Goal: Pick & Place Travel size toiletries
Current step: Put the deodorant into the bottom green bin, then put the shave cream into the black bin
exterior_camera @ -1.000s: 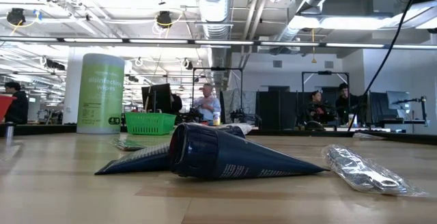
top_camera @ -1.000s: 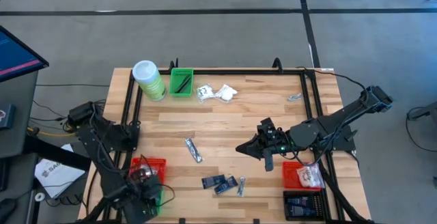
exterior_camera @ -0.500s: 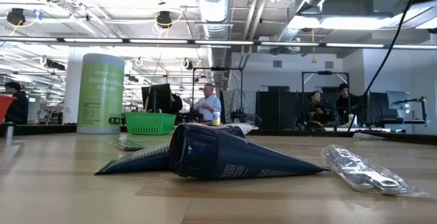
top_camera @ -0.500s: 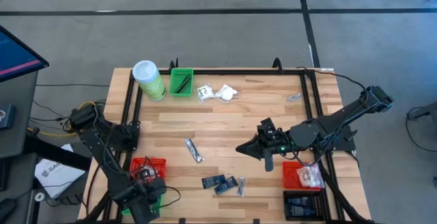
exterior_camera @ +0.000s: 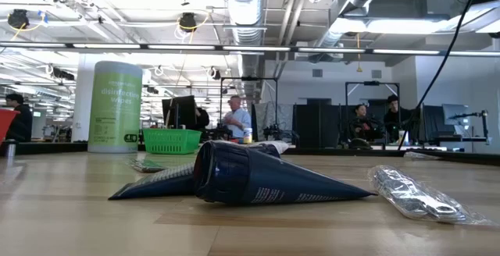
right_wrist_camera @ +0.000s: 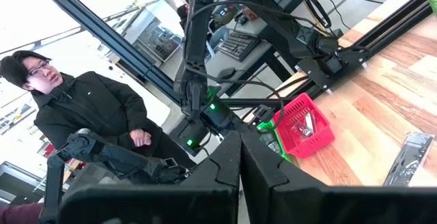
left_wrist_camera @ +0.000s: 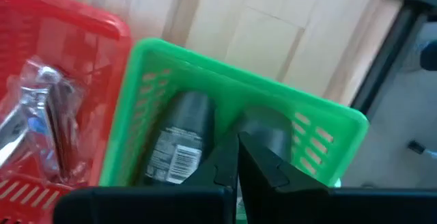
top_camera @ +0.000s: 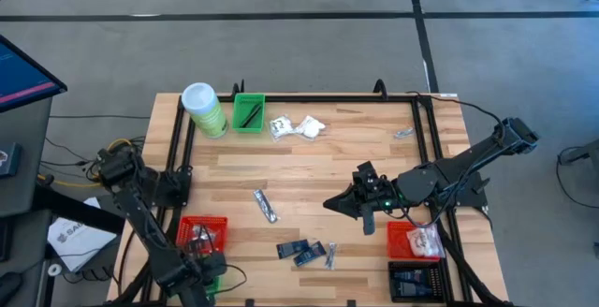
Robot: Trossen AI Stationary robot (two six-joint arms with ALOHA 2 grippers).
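Since the earlier frame, we note the left gripper (top_camera: 198, 271) has drawn back toward the worktop's near-left corner; its jaws, then apart, are now together and empty over the green bin (left_wrist_camera: 225, 125). That bin holds two dark containers; the red bin (top_camera: 201, 233) beside it holds silvery packets (left_wrist_camera: 37, 125). The right gripper (top_camera: 328, 203) hangs over mid-worktop, jaws shut, holding nothing we can see.

Toiletries outstanding on the worktop (top_camera: 356, 138): white sachets (top_camera: 298, 126) near the far edge, a slim silvery packet (top_camera: 265, 205) at centre, dark blue tubes (top_camera: 298, 250) with another silvery one (top_camera: 329, 255) near the front edge, and a small one (top_camera: 403, 133) far right.

Risks, in our judgement — the flat packets lie flush on the wood, so closing jaws may skate over them or push them along; the crinkly sachets touch one another, so two may lift together and one drop short of its bin.
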